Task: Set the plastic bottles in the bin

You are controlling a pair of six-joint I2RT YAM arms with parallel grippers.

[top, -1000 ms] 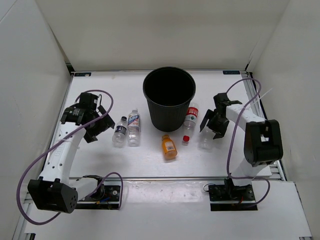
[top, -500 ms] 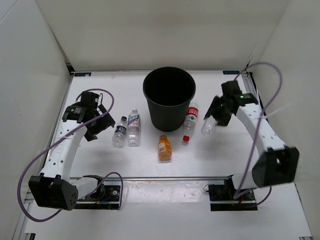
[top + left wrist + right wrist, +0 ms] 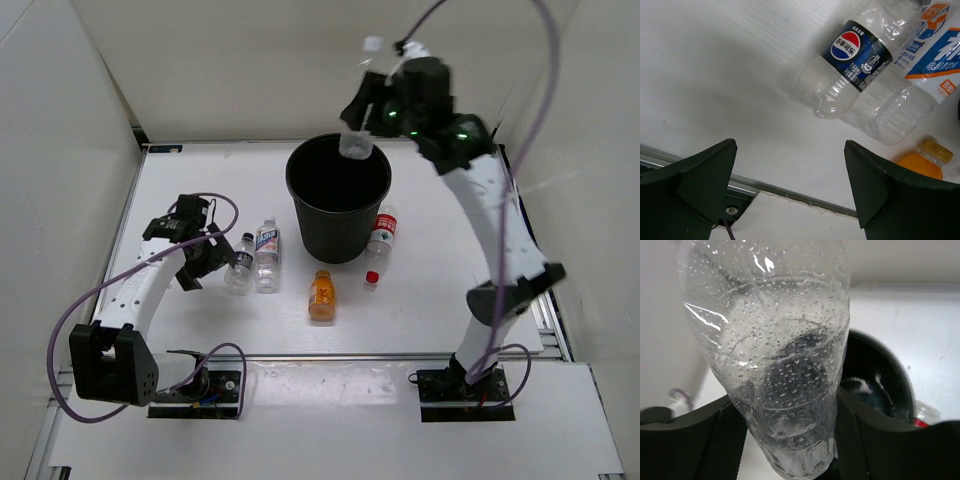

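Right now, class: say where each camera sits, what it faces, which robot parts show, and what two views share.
Top external: above and behind the robot, looking down; left arm, right arm, bin show.
Left wrist: low, facing the dark-label bottle; open left gripper frames it.
Right wrist: raised, looking down; right gripper clamps the plain bottle.
Shared: top and right wrist both show the bin.

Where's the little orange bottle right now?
In the top view the orange bottle lies on the table, on the near side of the black bin and left of the red-capped bottle.
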